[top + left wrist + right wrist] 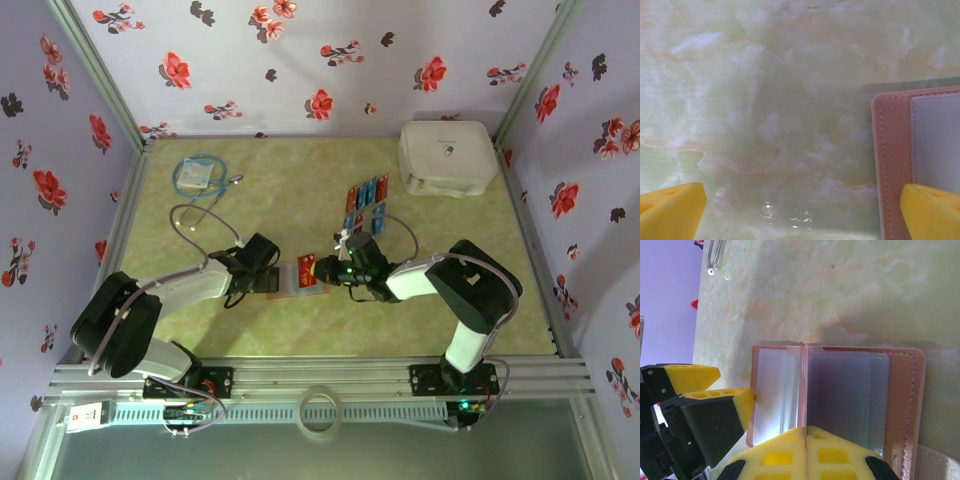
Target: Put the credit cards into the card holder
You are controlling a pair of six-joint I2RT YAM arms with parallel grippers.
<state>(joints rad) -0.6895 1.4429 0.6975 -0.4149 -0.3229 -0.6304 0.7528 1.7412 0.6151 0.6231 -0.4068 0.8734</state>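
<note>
Right wrist view gives the clearest look at the card holder (845, 395). It lies open and flat on the table (850, 290), in the lower middle of the frame, with its greyish clear pockets facing up. Over it is a red card (802, 385), seen from this camera almost edge-on. It shows as a thin pale reddish line running from the holder's upper rim down to the right gripper (806, 450). The two yellow fingers of this gripper are pressed together on the card's near end. I judge that the card is held by one end so that the free end can slide into a pocket mouth.

At the left of the same frame the left gripper (732, 387) has its fingers spread apart, and one fingertip meets the holder's left rim. In the left wrist view these fingers sit in the two bottom corners, and the right one lies over the holder's stitched border. Probably this arm is there to keep the holder from sliding when the card is pushed in.

In the top view the holder is at the centre, between both grippers. The other credit cards (366, 202) lie in rows to the upper right of it, well apart.

The right fingers cover part of the holder's near edge. I cannot tell which pocket the card aims at, nor whether the left finger really presses down. Glare on the pockets also hides whether any is already filled.
</note>
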